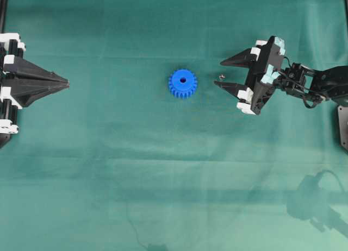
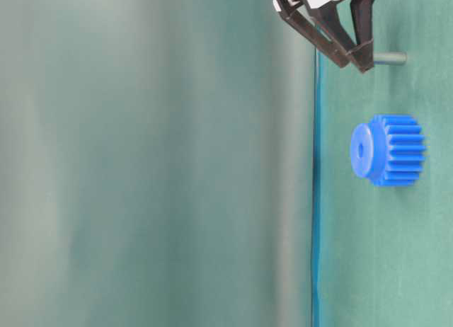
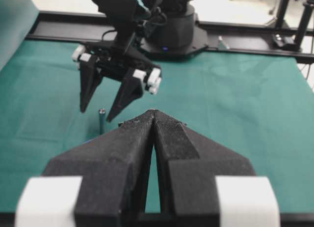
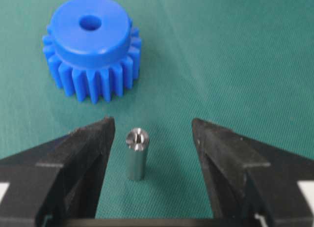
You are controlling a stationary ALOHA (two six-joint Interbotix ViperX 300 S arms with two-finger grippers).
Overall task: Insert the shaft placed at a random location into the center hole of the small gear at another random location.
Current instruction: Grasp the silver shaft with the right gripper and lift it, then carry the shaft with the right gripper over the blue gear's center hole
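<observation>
Shaft (image 4: 136,153): just 1, a tiny silver pin standing up on the green cloth (image 1: 109,180), a bit right of the middle in the overhead view. It sits between the 2 black fingers of the right gripper (image 1: 218,73), closer to one finger, but no finger touches it. Jaws are wide apart w/ the pin in the gap.

Small gear (image 1: 182,83): 1, bright blue, lying flat near the middle of the cloth, just left of the pin and not touching it. Center hole (image 1: 182,80): 1, round, facing up, nothing in it.

Grippers: 2. The right arm reaches in from the right side, its fingers pointing left toward the gear and tipped down to the cloth. Left gripper (image 1: 67,84) is far off at the left edge, well away from gear and pin, pointing right. Its 2 fingers are pressed together at the tips, holding nothing.
</observation>
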